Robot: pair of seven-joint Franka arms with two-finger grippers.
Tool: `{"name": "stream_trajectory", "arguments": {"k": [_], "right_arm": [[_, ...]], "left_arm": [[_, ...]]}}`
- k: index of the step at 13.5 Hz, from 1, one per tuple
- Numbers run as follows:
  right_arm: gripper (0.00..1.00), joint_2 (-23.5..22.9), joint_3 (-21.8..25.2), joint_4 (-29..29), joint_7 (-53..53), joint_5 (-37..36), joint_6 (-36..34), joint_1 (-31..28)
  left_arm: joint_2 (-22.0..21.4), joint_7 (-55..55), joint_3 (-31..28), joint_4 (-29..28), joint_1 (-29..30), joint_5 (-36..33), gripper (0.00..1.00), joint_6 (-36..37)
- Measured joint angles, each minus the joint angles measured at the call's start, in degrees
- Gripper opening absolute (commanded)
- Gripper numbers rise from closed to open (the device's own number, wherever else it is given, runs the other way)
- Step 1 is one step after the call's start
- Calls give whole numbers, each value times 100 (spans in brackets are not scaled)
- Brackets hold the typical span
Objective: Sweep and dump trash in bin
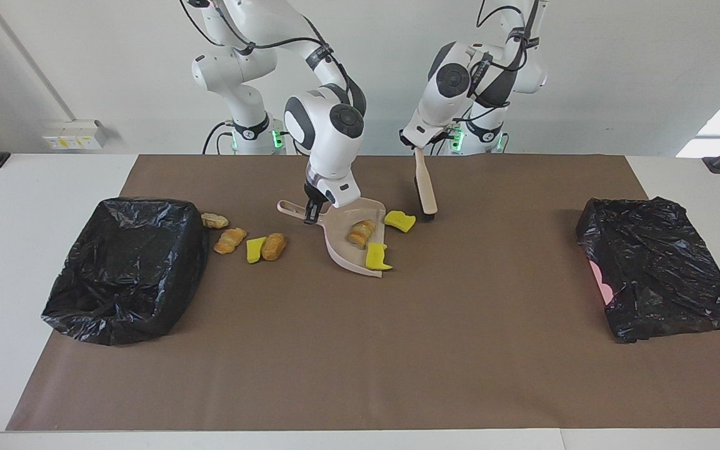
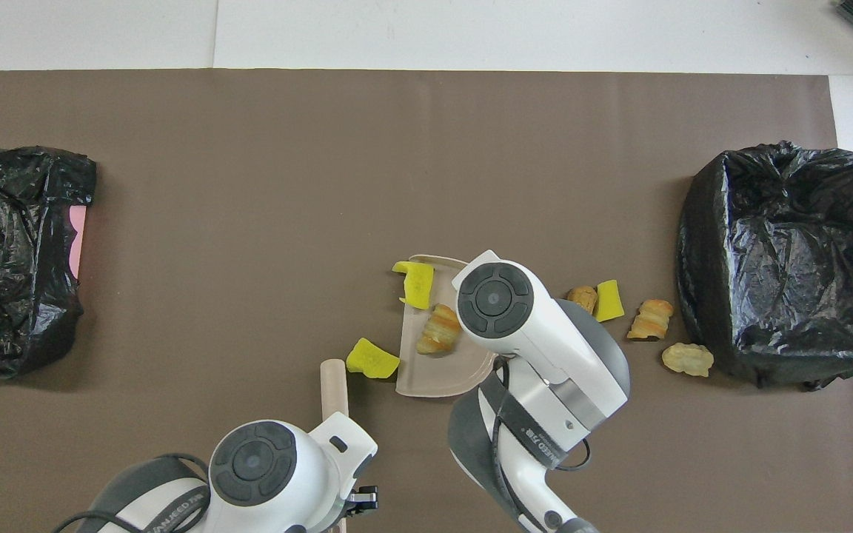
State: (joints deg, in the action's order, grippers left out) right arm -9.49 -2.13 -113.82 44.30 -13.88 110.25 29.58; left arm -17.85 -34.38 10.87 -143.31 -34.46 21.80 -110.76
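A brown mat (image 1: 360, 350) covered the white table. On it lay the dustpan (image 1: 350, 240), its handle clamped by the right gripper (image 1: 311, 211). One bread lump (image 1: 360, 232) lay in the dustpan, one yellow chunk (image 1: 376, 257) on its lip, another yellow chunk (image 1: 399, 220) just beside it. The left gripper (image 1: 417, 146), clamped on the brush (image 1: 425, 190), hung near that chunk. Four scraps (image 1: 244, 240) lay between dustpan and open bin (image 1: 124, 265). Sweeping looked part-done; next the brush should push the loose chunk in.

facing: high, across table, toward robots | overhead: above robots, steeply down | shared: brown mat (image 1: 360, 350)
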Motion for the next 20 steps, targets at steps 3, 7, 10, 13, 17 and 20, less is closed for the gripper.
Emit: {"name": "stream_trajectory", "arguments": {"k": [3,7,10,13,17,20], "right_arm": [[0,1,2,-8,-2,50,37,-1],[0,0,-3,-52,-5,123,337,0],[0,-4,0,-65,-13,134,385,-33],[0,-20,3,-64,-28,141,528,-89],[0,-24,5,60,-31,380,581,-205],[0,-22,6,314,56,397,582,-354]], "left_arm": [[417,220,-1,6,-216,75,0,-926],[945,1111,-145,549,-165,100,0,-1360],[1145,1427,-184,817,39,96,0,-1320],[1110,1538,-200,1136,492,-257,0,-497],[753,1270,-220,1806,934,-1048,0,714],[432,437,-84,1673,838,-1293,0,956]]}}
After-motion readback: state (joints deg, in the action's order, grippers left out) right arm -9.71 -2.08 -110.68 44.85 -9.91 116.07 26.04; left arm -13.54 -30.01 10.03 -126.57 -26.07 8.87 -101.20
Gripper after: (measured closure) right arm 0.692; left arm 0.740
